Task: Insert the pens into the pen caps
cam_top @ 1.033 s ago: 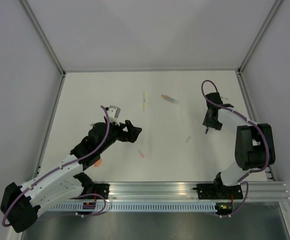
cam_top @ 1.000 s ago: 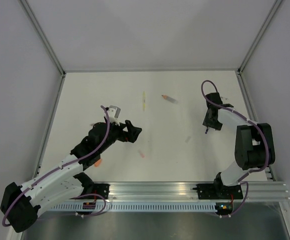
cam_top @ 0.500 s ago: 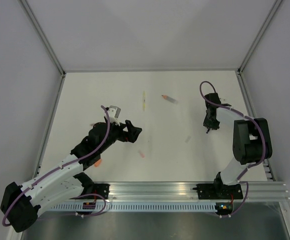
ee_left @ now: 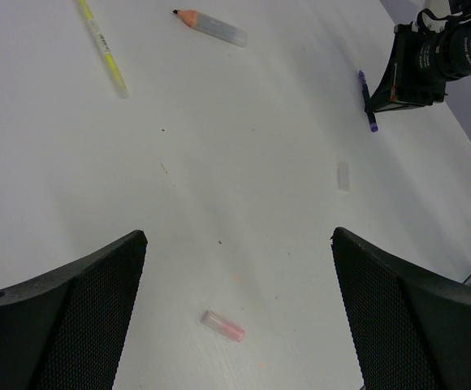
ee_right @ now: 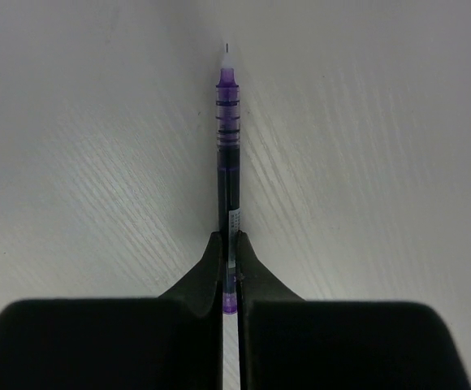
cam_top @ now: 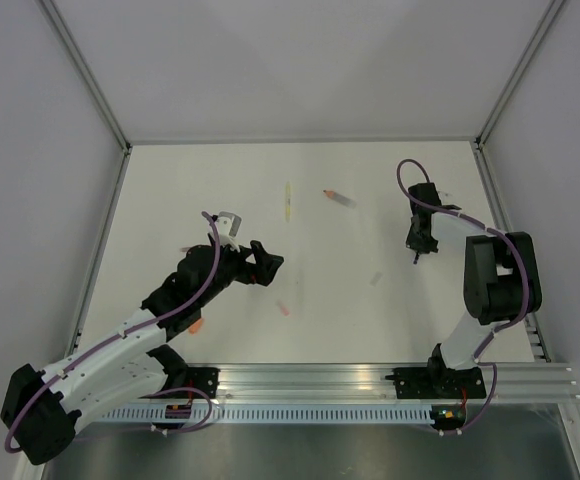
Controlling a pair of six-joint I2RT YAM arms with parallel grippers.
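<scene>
- Clamping the purple pen's (ee_right: 227,146) rear, the right gripper (ee_right: 229,242) points the shaft straight up the frame.
- Left gripper (ee_left: 237,236), fingers wide apart, sits nearer the pink cap (ee_left: 223,326).

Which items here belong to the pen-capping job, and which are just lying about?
Job: purple pen held in right tool; yellow pen; grey orange-tipped pen; pink cap; pale cap; orange cap.
Not the job: aluminium rail, fixed to the rig.

Glossy plastic purple pen (ee_right: 228,154), matt grainy table (ee_right: 382,203)
</scene>
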